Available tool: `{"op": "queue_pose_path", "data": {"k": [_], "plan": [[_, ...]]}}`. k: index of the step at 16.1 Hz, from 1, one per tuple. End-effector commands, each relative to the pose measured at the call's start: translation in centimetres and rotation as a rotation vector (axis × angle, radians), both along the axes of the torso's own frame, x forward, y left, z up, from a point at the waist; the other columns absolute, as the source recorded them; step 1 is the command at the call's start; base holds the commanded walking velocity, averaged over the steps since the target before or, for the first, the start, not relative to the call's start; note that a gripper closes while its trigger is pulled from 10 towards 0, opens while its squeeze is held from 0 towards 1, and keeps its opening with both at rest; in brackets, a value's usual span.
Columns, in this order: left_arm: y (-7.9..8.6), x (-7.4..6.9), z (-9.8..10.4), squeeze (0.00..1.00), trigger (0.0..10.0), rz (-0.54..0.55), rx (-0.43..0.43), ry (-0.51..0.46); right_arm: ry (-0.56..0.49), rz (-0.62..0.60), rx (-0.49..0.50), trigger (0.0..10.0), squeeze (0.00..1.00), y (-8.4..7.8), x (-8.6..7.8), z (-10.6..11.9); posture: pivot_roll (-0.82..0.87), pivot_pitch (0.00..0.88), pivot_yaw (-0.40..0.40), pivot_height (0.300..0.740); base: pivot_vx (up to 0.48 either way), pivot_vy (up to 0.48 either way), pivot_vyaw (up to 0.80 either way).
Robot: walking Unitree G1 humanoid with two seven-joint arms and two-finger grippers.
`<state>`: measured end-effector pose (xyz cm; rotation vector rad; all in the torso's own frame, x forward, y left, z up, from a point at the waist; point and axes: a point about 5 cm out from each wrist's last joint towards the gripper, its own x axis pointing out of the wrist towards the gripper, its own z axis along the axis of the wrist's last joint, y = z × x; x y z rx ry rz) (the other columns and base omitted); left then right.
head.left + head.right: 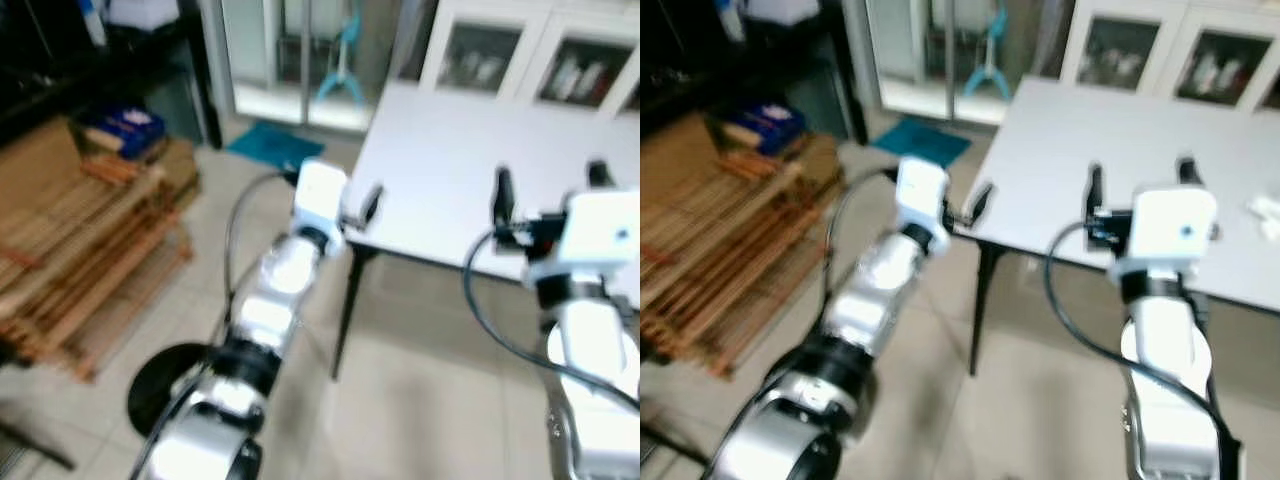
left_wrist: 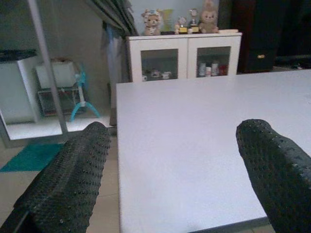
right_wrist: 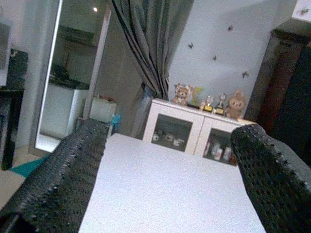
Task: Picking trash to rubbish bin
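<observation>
**Approach phase: both hands raised at the worktop, nothing grasped**

The robot stands at the near edge of the white worktop (image 1: 470, 150). The left hand (image 1: 368, 205) is at the near-left corner of the worktop, raised above its surface. The right hand (image 1: 1137, 180) is raised over the near edge, further right. In each wrist view the two black fingers (image 2: 68, 179) stand wide apart with bare worktop between them; neither hand holds anything.

The only likely trash item is a small pale crumpled object (image 1: 1266, 210) lying on the worktop at the far right, well apart from the right hand. Blur prevents identifying it further. The bin cannot be identified with certainty; a dark round object (image 1: 160, 385) on the floor at near left, beside the left arm, may be it.

Judged step: locating and approaching the trash; the pick is not yet begun.

Next move calls for:
1. Shifting the right hand rightward until the pale object lies between its fingers.
2. Lowering to the worktop surface before closing.
3. Confirming the bin location before carrying.
</observation>
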<state>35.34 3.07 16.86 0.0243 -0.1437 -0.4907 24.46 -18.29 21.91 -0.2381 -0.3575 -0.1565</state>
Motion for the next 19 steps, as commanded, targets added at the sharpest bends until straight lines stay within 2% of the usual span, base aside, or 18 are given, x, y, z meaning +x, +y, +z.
{"op": "queue_pose_path", "data": {"k": [1,16,19], "plan": [[0.02,0.22,0.47,0.00,10.0,0.000,0.000,-0.015,-0.011,0.008,0.001,10.0,0.00,0.44,-0.11,0.29,0.05,0.027,-0.010,0.740,0.000,-0.345,0.00],[0.30,0.54,-0.16,0.00,10.0,0.021,0.028,0.016,0.001,0.013,0.005,10.0,0.00,1.11,-0.09,0.04,0.05,0.039,0.001,0.740,0.000,-0.427,0.00],[0.10,0.52,-0.20,0.00,10.0,0.010,0.006,0.031,0.002,0.007,0.007,10.0,0.00,1.04,-0.17,-0.01,0.05,0.039,0.003,0.740,0.000,0.000,0.00]]}}
